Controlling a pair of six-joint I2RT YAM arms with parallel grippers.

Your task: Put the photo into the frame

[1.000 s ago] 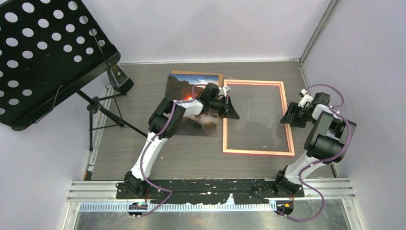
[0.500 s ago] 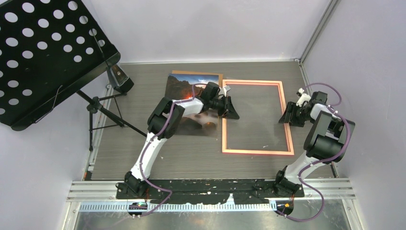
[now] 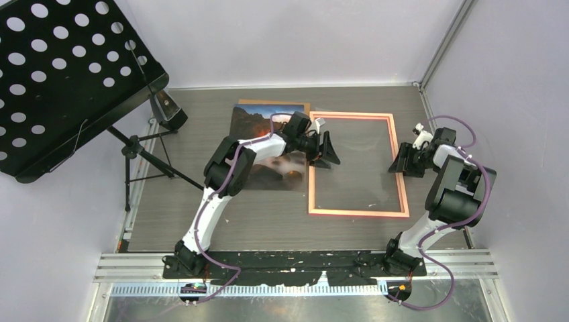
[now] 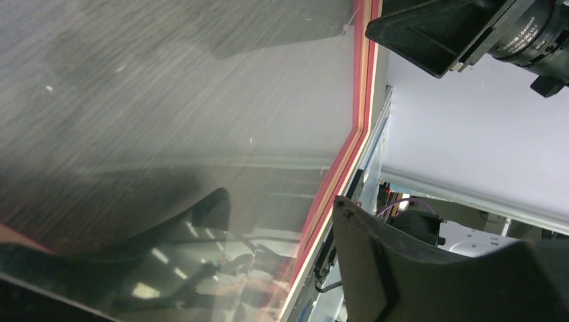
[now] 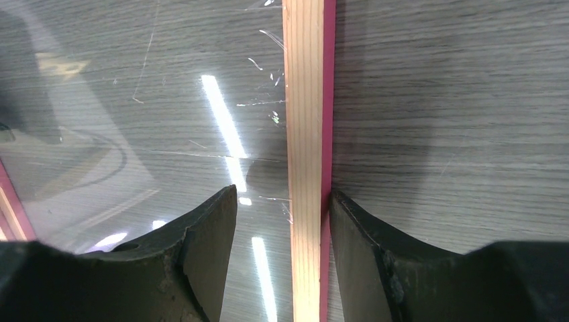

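Photo (image 3: 258,121) lies flat, picture side up, on the table (image 3: 268,225) left of the frame (image 3: 359,213), with a brown backing board (image 3: 275,102) peeking out past its far edge. We see its long axis running away from the arm bases, parallel to the frame's long rails. Its right edge sits just beside the frame's left rail; touching or not, we can't tell. The frame lies flat too, nothing in it, wood grain showing through the glass.

Left arm is the nearer one, and its forearm hangs over the photo. But the left gripper (image 3: 327,149) is past the photo's right edge, over the frame's left rail, so the photo lies to the left of those jaws, back toward the arm's own wrist. Jaws spread wide, and we see nothing between them in the left wrist view.

Right gripper (image 3: 401,161) is well apart from the photo, across the frame. Its fingers (image 5: 201,241) straddle the right rail, released, not clamped: the outer one sits against the rail's edge and the inner one stands off over the glass.

Our guess is that the left arm has to pull back leftward to reach the print. A flat glossy sheet will be hard to pinch.

A black music stand (image 3: 60,74) sits far left, not involved.
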